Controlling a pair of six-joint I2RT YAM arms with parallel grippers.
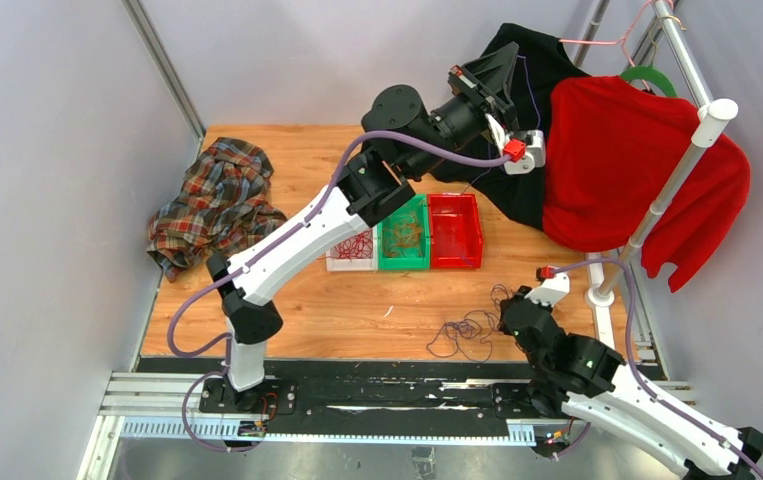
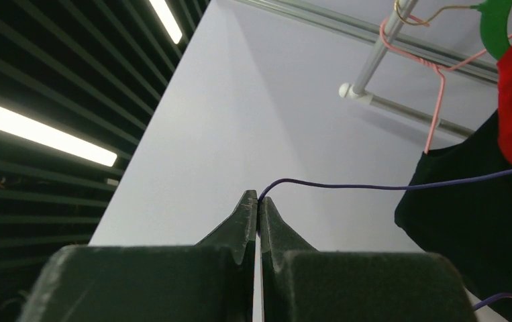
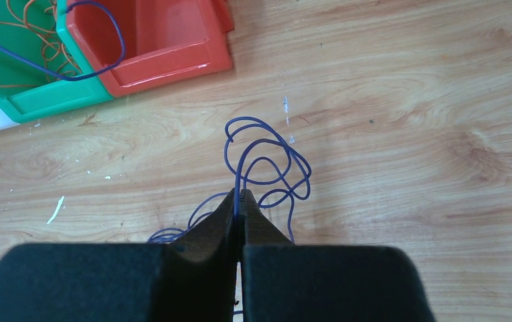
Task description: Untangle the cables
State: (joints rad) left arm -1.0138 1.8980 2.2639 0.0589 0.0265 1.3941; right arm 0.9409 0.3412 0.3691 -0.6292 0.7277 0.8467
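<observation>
A plaid shirt (image 1: 215, 200) lies crumpled at the far left of the wooden tabletop (image 1: 357, 315). At the centre three bins stand in a row: a white bin (image 1: 335, 265) with red cables (image 1: 355, 245), a green bin (image 1: 404, 266) with orange cables (image 3: 31, 40), and a red bin (image 1: 455, 264). A loop of purple cable (image 3: 109, 47) hangs in the air above the green and red ones. Beyond the bins the left tool (image 2: 258, 200) hangs high, its jaws pinched tight on a purple strand that runs off nearly straight to the right, past a black garment (image 1: 522, 190). Near and right of the bins more purple cable sits in a loose heap (image 3: 266, 157) on the tabletop, and the right tool (image 3: 241, 198) is clamped on one strand at the heap's right edge. The wire looks feather-light, limp and slick, likely to slip between the pads and to snag loop on loop. A hold close to a free end, with the heap pinned, appears the safest way to draw it clear. At the far right a red sweater (image 1: 627, 170) hangs on a white rack (image 1: 677, 160), close enough that a lifted strand might catch. The wood is scuffed and flecked with white, and plain grey walls enclose the cell.
</observation>
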